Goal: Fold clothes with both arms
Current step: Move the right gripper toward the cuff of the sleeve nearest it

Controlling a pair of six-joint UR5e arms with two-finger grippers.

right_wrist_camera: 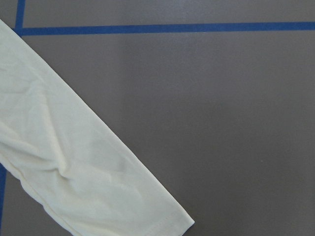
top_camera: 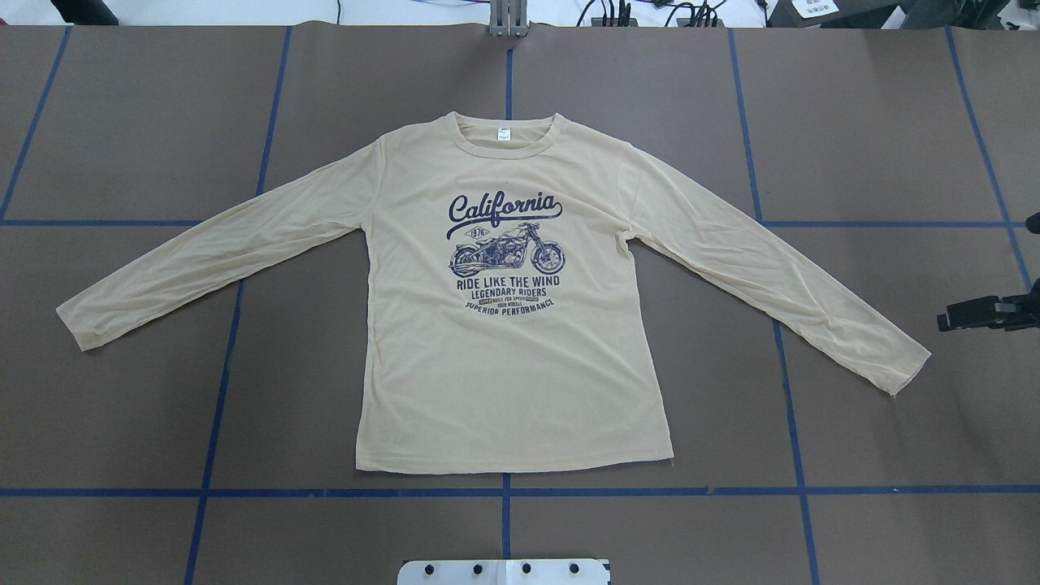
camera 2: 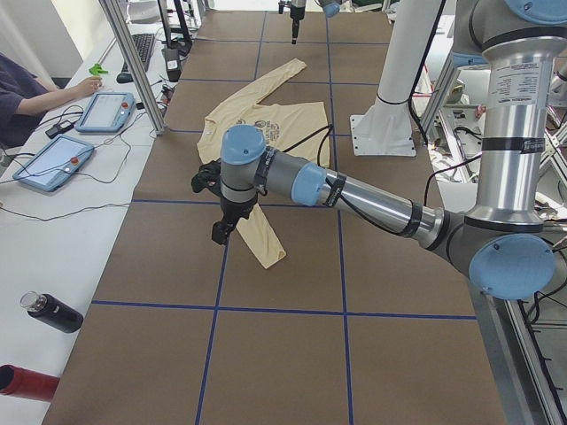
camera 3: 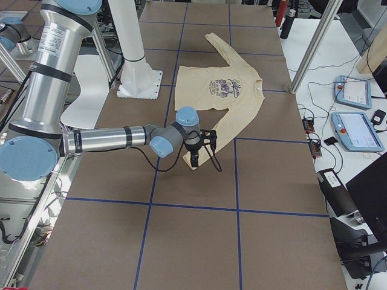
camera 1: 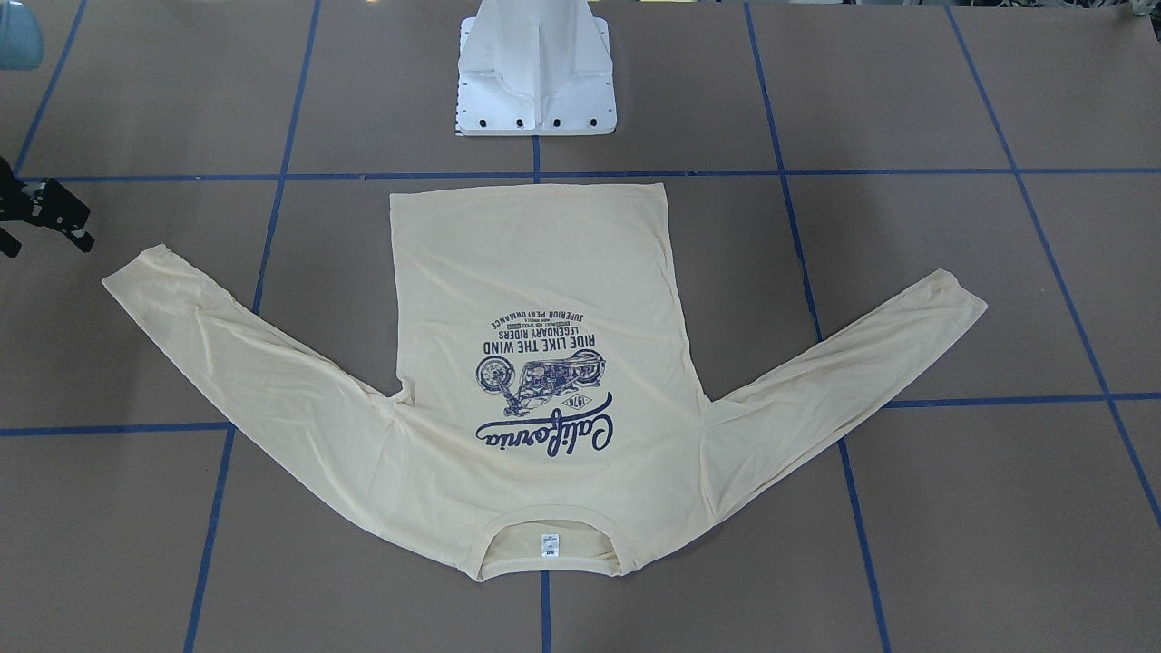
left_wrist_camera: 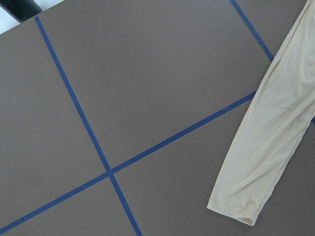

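Note:
The clothes are one cream-yellow long-sleeved T-shirt (top_camera: 512,374) lying flat on the table, print up, sleeves spread out to both sides; it also shows in the front-facing view (camera 1: 544,272). My right gripper (top_camera: 975,313) hovers just outside the right sleeve's cuff (top_camera: 902,366), at the edge of the front-facing view (camera 1: 41,213); it is open. My left gripper (camera 2: 219,235) shows only in the exterior left view, above the left cuff's end, its state unreadable. Each wrist view shows a cuff (left_wrist_camera: 236,214) (right_wrist_camera: 182,223) and no fingers.
Blue tape lines (top_camera: 504,491) divide the brown table into squares. The white pedestal base (camera 1: 535,73) stands just behind the shirt's hem. A seated person (camera 2: 35,88), tablets (camera 3: 357,130), bottles (camera 2: 53,312) and metal posts (camera 2: 133,62) line the far side of the table.

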